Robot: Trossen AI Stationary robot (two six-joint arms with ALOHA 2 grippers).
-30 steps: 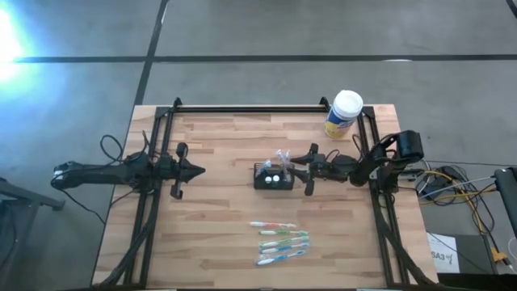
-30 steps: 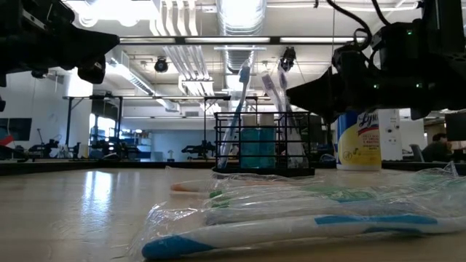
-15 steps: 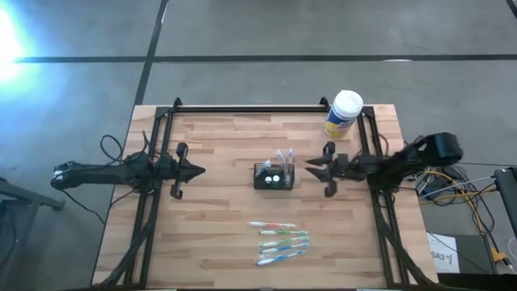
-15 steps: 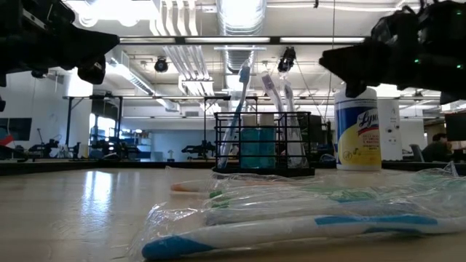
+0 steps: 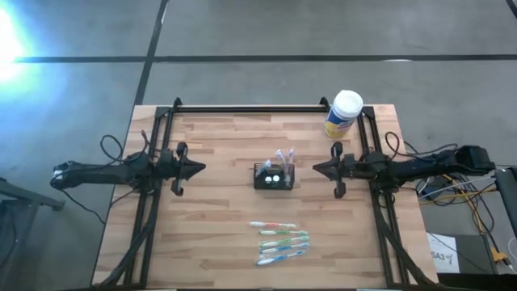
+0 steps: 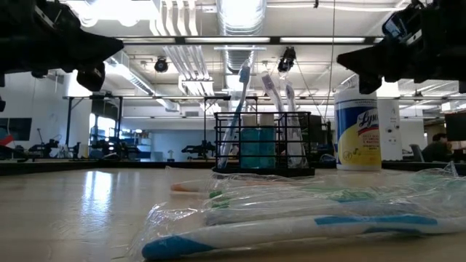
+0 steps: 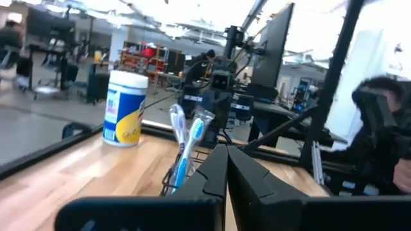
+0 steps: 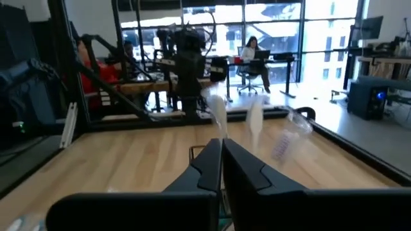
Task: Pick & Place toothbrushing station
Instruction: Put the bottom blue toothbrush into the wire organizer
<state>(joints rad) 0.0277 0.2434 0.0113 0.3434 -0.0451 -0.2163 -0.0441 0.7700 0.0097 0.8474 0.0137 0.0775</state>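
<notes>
Caddy stands alone mid-table, both claws clenched on nothing.

The toothbrushing station (image 5: 274,176) sits upright at the table's (image 5: 218,234) middle, brushes standing in its compartments, so it looks set down. The right claw (image 5: 318,169) hangs just to its right, fingers pressed together, clear of the mesh. The left claw (image 5: 199,169) waits well off to the left, likewise clenched. Wrapped toothbrushes (image 5: 281,243) lie nearer; a yellow canister (image 5: 343,114) stands far right.

Both arms stretch level, left end effector (image 5: 196,169) and right end effector (image 5: 318,169) apparently closed, facing inward.
</notes>
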